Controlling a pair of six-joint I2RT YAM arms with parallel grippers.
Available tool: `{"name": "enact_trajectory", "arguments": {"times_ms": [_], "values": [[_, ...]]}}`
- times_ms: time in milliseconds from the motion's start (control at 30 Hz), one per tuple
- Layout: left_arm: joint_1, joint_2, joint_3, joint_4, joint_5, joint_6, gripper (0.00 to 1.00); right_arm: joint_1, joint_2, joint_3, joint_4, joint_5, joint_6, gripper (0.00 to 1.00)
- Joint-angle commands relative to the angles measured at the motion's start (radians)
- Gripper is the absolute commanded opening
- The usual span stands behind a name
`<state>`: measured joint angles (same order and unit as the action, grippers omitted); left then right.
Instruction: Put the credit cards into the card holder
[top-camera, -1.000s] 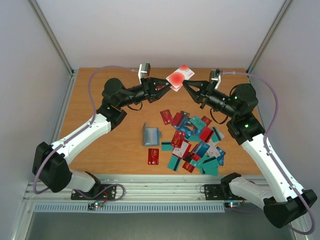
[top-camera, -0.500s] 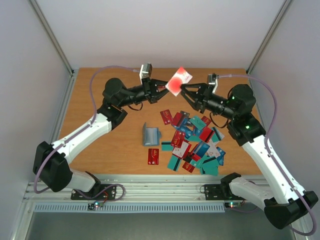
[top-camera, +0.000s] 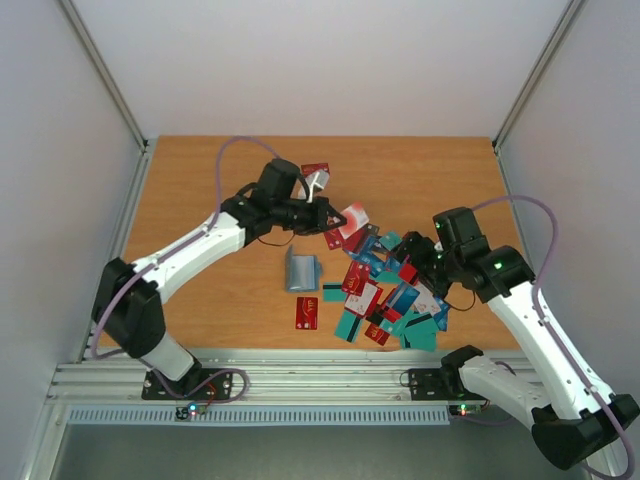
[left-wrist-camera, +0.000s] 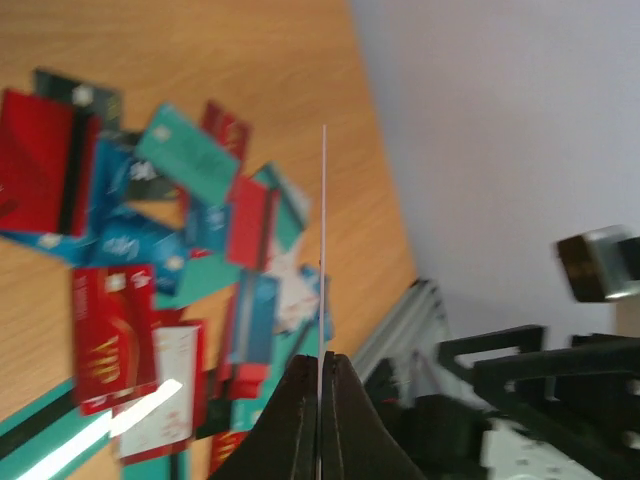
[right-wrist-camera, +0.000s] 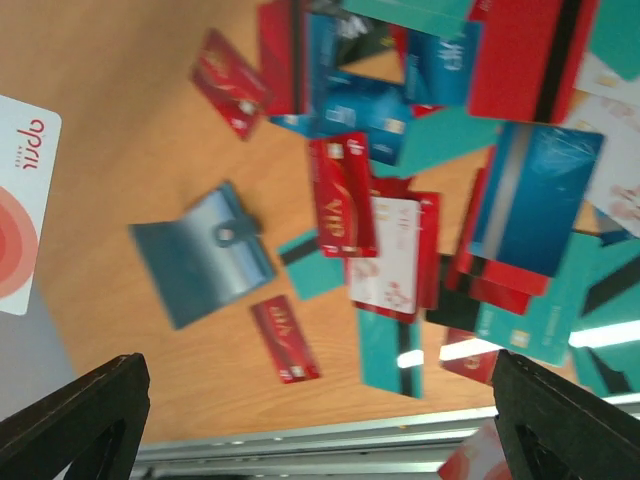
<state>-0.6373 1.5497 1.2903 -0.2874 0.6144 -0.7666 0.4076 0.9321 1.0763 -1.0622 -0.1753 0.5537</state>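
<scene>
The card holder (top-camera: 303, 270) lies on the table (top-camera: 190, 190), just left of the heap of credit cards (top-camera: 392, 292). In the right wrist view it lies open, its inner pockets turned upward. No card can be seen inside. A single red card (top-camera: 307, 313) lies apart from the heap, just beside the near edge of the holder. The left gripper (left-wrist-camera: 320, 362) is closed tightly on a white card with a red disc (top-camera: 353, 220). In the left wrist view this card is seen edge-on, as a thin line rising from between the fingertips. The held card is raised above the table, beyond the holder and to its right, at the far left edge of the heap, and is not touching the holder. The right gripper (right-wrist-camera: 318, 395) is spread wide and holds nothing. It hangs above the right part of the heap, well apart from the holder.
</scene>
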Motion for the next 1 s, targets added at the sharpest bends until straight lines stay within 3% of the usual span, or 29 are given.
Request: {"name": "enact_trajectory", "arguments": {"times_ms": [0,200,400,667,967], "values": [[-0.006,0.045,0.02,-0.122,-0.044,0.166,0.0,-0.005,-0.002,-0.08,0.056,0.002,-0.096,0.94],[0.017,0.008,0.084,-0.059,-0.041,0.023,0.0,-0.007,0.005,-0.085,0.366,-0.243,-0.121,0.9],[0.057,-0.072,0.095,0.074,-0.017,-0.187,0.0,-0.021,0.04,-0.048,0.628,-0.38,0.001,0.89],[0.102,-0.126,0.074,0.274,0.02,-0.419,0.0,-0.032,0.123,0.025,0.836,-0.455,0.147,0.9],[0.108,-0.158,0.06,0.39,-0.004,-0.523,0.0,-0.042,0.165,0.02,1.015,-0.458,0.244,0.83]]}}
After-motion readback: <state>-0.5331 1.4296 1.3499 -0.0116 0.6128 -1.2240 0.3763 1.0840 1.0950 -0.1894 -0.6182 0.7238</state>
